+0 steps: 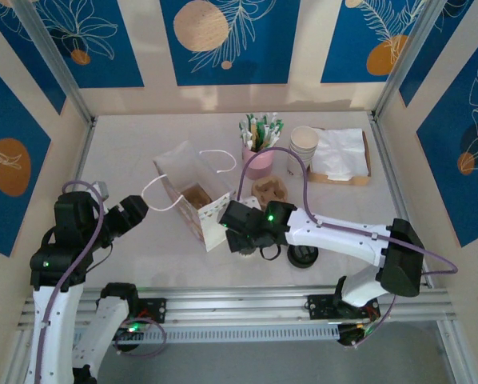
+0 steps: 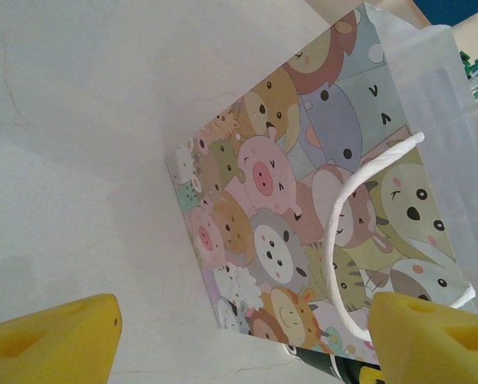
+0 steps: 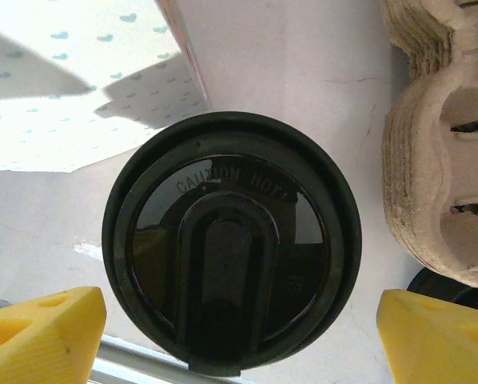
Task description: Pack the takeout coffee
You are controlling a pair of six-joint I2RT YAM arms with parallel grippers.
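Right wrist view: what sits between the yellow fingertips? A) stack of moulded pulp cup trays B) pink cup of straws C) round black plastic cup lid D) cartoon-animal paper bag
C: the round black plastic lid sits centred under the open right gripper; the moulded pulp trays lie aside.

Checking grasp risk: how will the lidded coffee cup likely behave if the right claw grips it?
The takeout coffee has a glossy plastic lid, probably slick. Its round shape would likely roll if tipped. The right claw hangs open over it.

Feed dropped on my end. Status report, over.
Right tool open, over the takeout coffee, no grip. Left tool open, facing the paper bag. Cup-tray stack close beside it.
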